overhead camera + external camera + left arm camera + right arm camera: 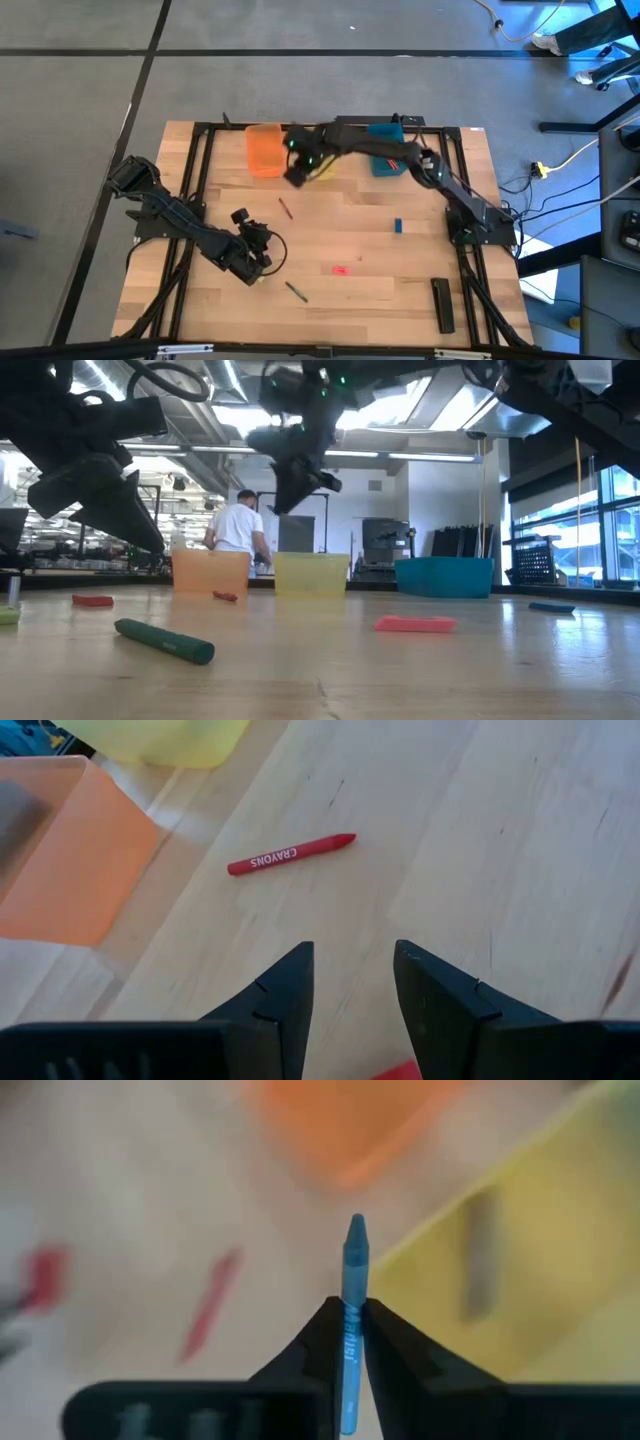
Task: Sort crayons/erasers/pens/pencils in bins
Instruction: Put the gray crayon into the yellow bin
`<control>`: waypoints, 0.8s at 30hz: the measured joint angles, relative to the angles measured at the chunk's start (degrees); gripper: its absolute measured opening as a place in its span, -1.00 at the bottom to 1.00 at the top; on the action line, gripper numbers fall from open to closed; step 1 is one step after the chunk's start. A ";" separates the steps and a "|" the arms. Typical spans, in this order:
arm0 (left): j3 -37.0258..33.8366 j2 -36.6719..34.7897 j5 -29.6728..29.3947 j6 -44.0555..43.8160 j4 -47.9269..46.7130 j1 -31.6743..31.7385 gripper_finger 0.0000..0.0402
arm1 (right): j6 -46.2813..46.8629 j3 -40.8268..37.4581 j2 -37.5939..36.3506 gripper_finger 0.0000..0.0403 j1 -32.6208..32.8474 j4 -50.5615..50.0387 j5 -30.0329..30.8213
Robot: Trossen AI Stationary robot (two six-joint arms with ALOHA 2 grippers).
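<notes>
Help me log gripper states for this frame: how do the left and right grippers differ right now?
The left gripper is open and empty, while the right gripper is shut on a blue crayon. The left gripper hangs over a red eraser short of a red crayon; the right gripper is up by the orange bin and yellow bin. Both have dark fingers.

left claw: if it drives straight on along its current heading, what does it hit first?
Probably the red crayon: in the left wrist view it lies on the bare table just ahead of the open left claw, slightly off centre. Depth is unclear, so it might pass alongside.
</notes>
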 joint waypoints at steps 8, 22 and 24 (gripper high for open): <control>0.00 0.00 0.35 -0.04 -0.12 -0.02 -0.34 | 0.75 -0.19 2.95 -0.80 -5.97 1.48 8.77; 0.00 0.00 1.14 -0.07 0.07 -0.04 -0.34 | 4.56 -0.13 9.34 -0.79 -7.04 1.57 1.37; 0.00 0.00 1.17 -0.09 0.18 -0.04 -0.34 | 4.57 -0.12 9.62 -0.78 -6.92 1.62 1.40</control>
